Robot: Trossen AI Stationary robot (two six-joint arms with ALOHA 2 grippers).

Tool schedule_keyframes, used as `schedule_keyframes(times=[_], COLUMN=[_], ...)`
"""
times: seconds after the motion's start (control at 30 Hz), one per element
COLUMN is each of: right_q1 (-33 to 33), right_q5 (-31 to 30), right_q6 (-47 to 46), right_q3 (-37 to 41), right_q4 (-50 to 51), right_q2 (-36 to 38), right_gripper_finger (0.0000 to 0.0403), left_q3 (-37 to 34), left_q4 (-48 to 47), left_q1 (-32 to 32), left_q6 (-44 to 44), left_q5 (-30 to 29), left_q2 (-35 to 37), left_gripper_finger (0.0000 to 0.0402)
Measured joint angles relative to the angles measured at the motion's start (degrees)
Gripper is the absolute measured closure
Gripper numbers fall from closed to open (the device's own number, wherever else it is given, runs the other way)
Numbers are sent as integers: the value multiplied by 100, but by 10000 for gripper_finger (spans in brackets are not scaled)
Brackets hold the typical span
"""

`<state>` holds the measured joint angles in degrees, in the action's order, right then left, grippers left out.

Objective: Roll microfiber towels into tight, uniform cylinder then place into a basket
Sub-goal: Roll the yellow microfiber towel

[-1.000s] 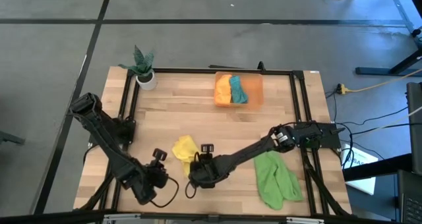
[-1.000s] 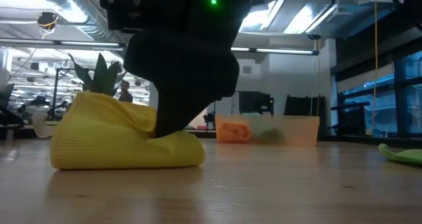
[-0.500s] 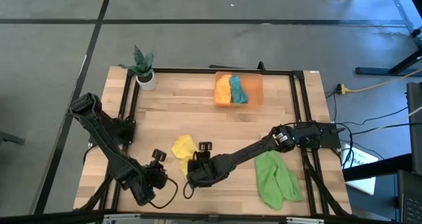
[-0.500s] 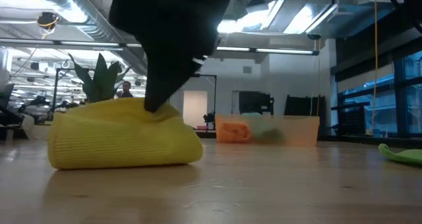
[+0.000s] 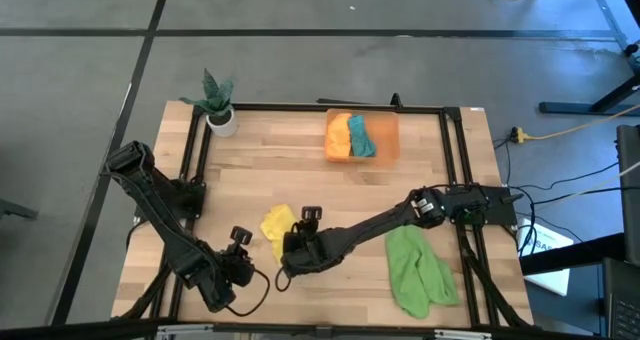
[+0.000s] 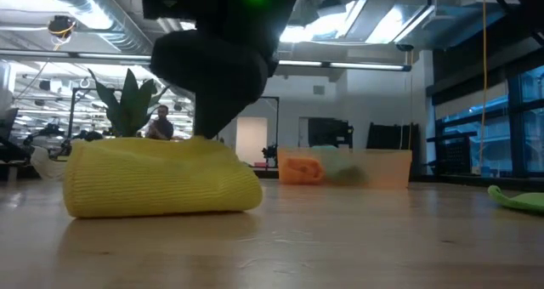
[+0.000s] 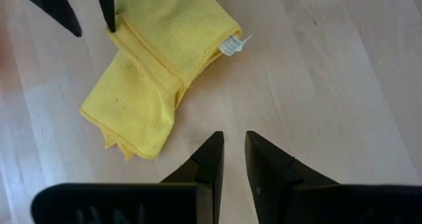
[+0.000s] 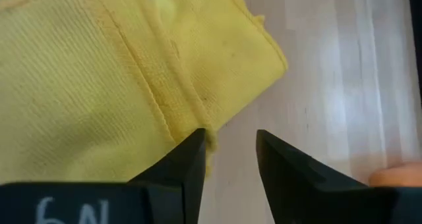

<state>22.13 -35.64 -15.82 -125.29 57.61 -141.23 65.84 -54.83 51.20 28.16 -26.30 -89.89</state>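
The yellow towel [image 5: 277, 223], lying half-rolled on the desk [image 5: 330, 190] near its front, looks soft, light and floppy, best pinched at its thick folded edge, where the right hand [image 8: 227, 159] hovers, fingers apart and seemingly empty.

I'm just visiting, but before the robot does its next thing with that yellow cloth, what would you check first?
1. Yellow towel rolled tight: not ok, a loose flap sticks out beside the roll.
2. Right gripper at the towel: ok, its fingers stand apart at the cloth's edge, gripping nothing.
3. Left gripper clear of the work: ok, it hangs over bare wood near the towel, fingers slightly apart, holding nothing.
4. Basket has room: cannot tell, orange and teal towels already lie in it.
5. Green towel waiting: ok, unrolled at the table's right side.
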Motion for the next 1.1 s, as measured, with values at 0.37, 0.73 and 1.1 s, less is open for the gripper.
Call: schedule_keyframes(times=[0.37,0.73,1.1], right_q1=[545,1270,1089], right_q5=[-671,80,-363], right_q6=[62,895,1927], right_q3=[-789,-216,1032], right_q4=[967,356,-1109], right_q2=[52,-17,-21], right_gripper_finger=[267,267,267], left_q3=[0,0,0], left_q4=[-4,0,44], left_q1=[0,0,0], left_q6=[-2,-9,24], left_q5=[0,2,2], left_q2=[0,0,2], left_gripper_finger=[347,347,347])
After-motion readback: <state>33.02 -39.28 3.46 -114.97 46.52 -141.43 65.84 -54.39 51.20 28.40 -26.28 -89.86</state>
